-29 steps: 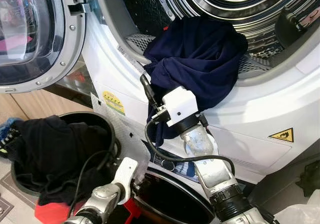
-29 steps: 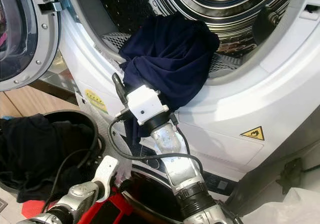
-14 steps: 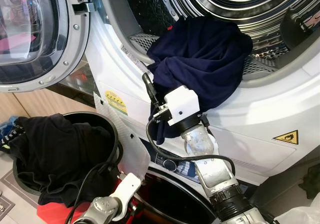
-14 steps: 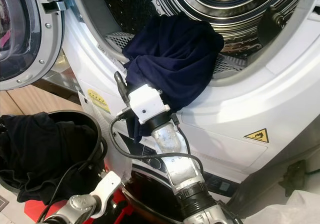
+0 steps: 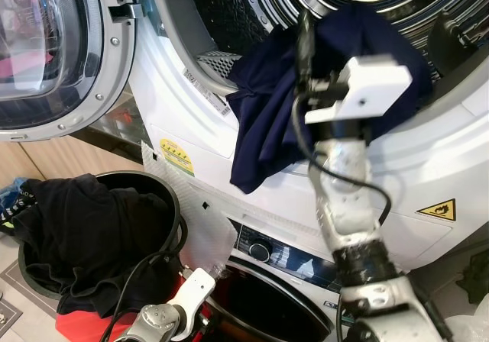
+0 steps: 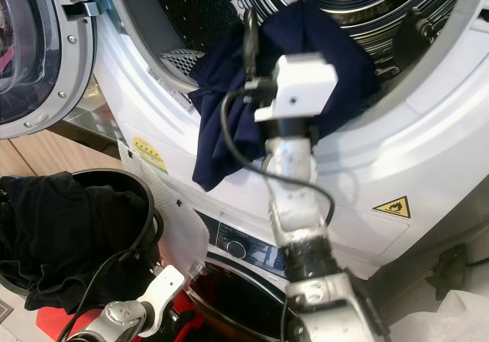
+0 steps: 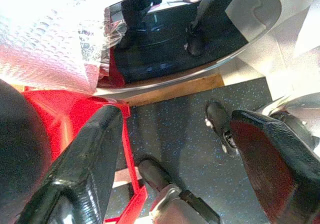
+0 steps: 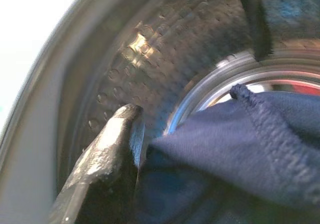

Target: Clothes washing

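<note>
A navy garment (image 5: 263, 109) lies over the lip of the upper machine's open steel drum (image 5: 252, 14), with one end hanging down the white front. My right arm (image 5: 348, 197) reaches up to the drum mouth, its white wrist camera box (image 5: 359, 90) in front of the cloth. In the right wrist view the navy cloth (image 8: 240, 144) is pressed against one black finger (image 8: 107, 164), with the drum wall behind; my right gripper (image 8: 150, 146) is open against it. My left gripper (image 7: 175, 149) hangs low and open over the grey floor.
The round glass door (image 5: 46, 52) stands open at the left. A black basket (image 5: 172, 204) of dark clothes sits on the floor at lower left, on something red (image 5: 80, 325). Under the drum is a lower machine's dark round door (image 5: 267, 311). White plastic (image 5: 466, 327) lies at lower right.
My right arm has swung up and to the right, pushing the navy garment higher into the drum mouth; one end now dangles down the front. The left arm has barely moved.
</note>
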Robot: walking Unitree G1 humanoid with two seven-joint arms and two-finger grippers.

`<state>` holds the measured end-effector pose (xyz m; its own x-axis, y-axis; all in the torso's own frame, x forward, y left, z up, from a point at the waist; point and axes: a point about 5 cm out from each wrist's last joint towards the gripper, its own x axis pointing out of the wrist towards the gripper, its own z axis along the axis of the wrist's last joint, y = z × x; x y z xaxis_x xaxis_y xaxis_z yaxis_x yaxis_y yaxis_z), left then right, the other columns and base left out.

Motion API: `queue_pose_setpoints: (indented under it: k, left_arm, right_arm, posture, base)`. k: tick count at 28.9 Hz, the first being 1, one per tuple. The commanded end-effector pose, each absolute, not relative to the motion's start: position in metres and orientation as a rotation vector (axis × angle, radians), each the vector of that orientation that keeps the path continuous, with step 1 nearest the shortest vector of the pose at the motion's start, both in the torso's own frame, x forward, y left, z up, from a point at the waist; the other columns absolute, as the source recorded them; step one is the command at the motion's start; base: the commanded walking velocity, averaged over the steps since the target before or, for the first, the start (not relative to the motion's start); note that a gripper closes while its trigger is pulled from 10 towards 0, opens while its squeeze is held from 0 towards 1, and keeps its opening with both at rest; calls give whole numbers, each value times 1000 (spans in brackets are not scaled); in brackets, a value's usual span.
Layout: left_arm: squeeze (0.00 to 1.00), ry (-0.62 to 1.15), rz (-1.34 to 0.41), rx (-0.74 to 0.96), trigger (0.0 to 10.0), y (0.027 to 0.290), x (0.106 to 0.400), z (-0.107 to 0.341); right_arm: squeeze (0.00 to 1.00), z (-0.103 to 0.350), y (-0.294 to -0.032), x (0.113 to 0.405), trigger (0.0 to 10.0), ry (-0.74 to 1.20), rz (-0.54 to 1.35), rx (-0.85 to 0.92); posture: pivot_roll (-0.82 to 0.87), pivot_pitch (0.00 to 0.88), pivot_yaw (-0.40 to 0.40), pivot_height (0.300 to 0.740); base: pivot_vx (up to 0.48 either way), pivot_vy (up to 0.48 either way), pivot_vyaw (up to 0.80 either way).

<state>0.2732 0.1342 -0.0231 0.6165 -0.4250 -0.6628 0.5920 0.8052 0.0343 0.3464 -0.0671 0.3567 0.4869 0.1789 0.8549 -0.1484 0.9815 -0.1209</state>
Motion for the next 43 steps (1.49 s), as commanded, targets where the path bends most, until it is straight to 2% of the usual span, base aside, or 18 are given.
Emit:
queue_pose_setpoints:
  k: [1,3,6,11,15,18,20,23,24,26,32,38,43]
  left_arm:
    - [0,714,-576,239,10000,140,268,-28]
    - [0,709,-575,235,10000,139,268,-27]
    - [0,710,-571,232,10000,140,268,-28]
    - [0,715,-565,231,10000,140,265,-31]
    - [0,717,-565,230,10000,140,264,-31]
    - [0,728,-560,220,10000,141,261,-33]
    - [0,734,-566,219,10000,140,260,-34]
    - [0,734,-566,217,10000,140,259,-35]
    - [0,729,-561,218,10000,140,260,-34]
    - [0,727,-556,214,10000,140,260,-34]
    - [0,732,-551,211,10000,142,261,-34]
    - [0,731,-542,219,10000,142,260,-34]
    - [0,731,-529,205,10000,143,260,-34]
  right_arm:
    - [0,370,-48,346,10000,-1068,293,-75]
    - [0,395,-13,346,10000,-1086,397,-182]
    - [0,413,5,346,10000,-1074,416,-204]
    - [0,447,22,348,10000,-994,382,-218]
    - [0,453,24,349,10000,-974,380,-222]
    - [0,432,32,367,10000,-733,368,-296]
    - [0,413,23,380,10000,-630,292,-322]
    - [0,405,12,387,10000,-591,225,-324]
    - [0,401,-10,397,10000,-549,106,-338]
    - [0,397,-30,404,10000,-506,4,-371]
    - [0,387,-50,412,10000,-437,-70,-381]
    - [0,386,-87,417,10000,-398,-224,-351]
    - [0,389,-113,418,10000,-391,-362,-400]
  posture:
    - [70,88,-4,740]
    - [70,88,-4,740]
    - [83,94,-15,740]
    - [106,94,-30,740]
    - [109,94,-30,740]
    - [125,96,-45,740]
    - [128,99,-47,740]
    - [120,104,-44,740]
    - [123,101,-47,740]
    - [124,99,-48,740]
    - [117,93,-45,740]
    - [120,83,-47,740]
    - [125,80,-48,740]
  base:
    - [0,0,0]
    - [0,0,0]
    - [0,0,0]
    - [0,0,0]
    - [0,0,0]
    - [0,0,0]
    - [0,0,0]
    - [0,0,0]
    - [0,0,0]
    - [0,0,0]
    - [0,0,0]
    - [0,0,0]
    - [0,0,0]
